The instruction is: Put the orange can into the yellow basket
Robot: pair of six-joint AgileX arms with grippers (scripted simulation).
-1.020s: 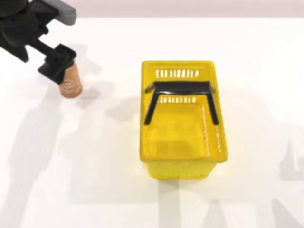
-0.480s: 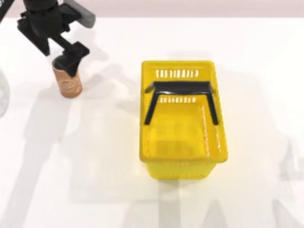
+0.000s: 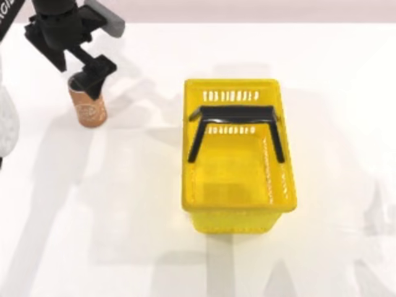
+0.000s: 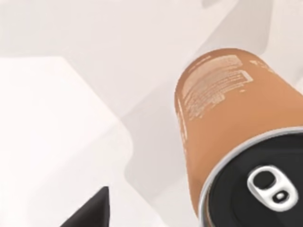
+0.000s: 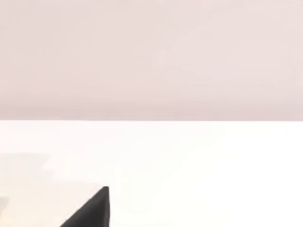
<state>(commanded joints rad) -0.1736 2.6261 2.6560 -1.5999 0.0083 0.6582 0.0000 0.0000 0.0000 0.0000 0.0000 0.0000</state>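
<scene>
1. The orange can stands upright on the bench, toward ten o'clock of the top view, well apart from the yellow basket, which sits near the middle, slightly to three o'clock.

2. The left tool is at the can's dark top, its black fingers covering the rim on the twelve o'clock side. The left wrist view shows the can's side and pull-tab lid very close by, with only one dark fingertip at the frame's edge.

3. I cannot tell whether the left tool is apart, together or clamped on the can: the top view hides the fingers against the lid, and the wrist view shows no pad pressing the can's wall.

4. Done so far, by my judgement: the approach only. The left tool has reached the can, but the can is resting on the bench, not lifted.

5. Left to do: secure a grip, lift the can, carry it toward three o'clock past the basket's black handle, and release it inside. The basket holds nothing that I can see.

6. The right arm is out of the top view; its wrist view shows only bare bench and a dark fingertip, so it seems parked.
</scene>
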